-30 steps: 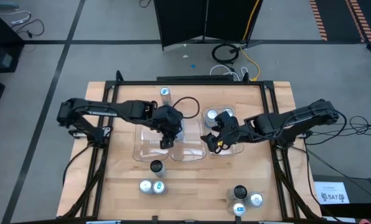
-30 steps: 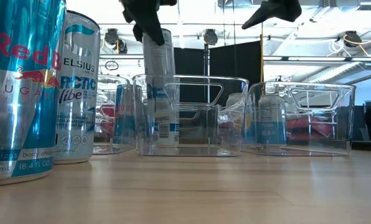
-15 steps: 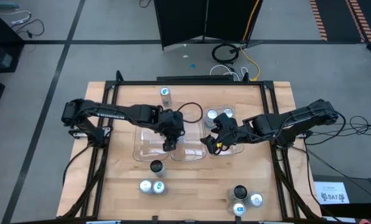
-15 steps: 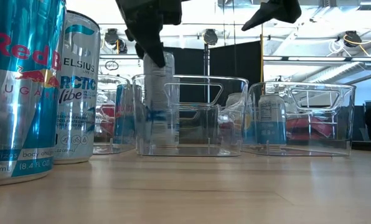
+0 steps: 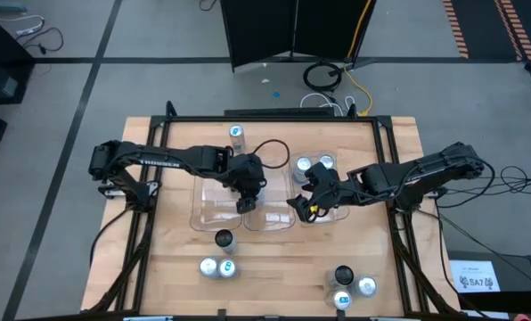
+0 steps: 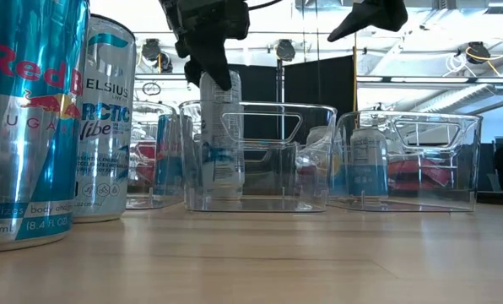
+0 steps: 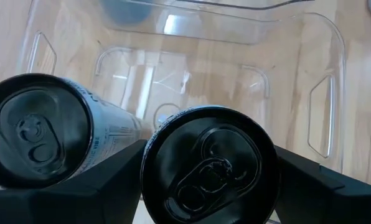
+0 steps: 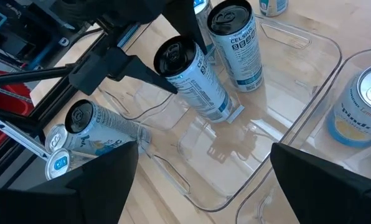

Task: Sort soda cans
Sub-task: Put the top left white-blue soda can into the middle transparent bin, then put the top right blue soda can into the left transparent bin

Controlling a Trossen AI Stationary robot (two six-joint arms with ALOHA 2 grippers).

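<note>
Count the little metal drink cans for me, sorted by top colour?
Black-topped metal cans: 4, one held in the left gripper.
Silver-topped metal cans, some blue-marked: 7.
Total visible: 11.

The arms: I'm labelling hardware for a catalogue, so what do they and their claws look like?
Both are slim, jointed and black. The left arm carries small white lettering along one link. Each claw, left claw and right claw, ends in two flat, tapering black fingers.
</note>
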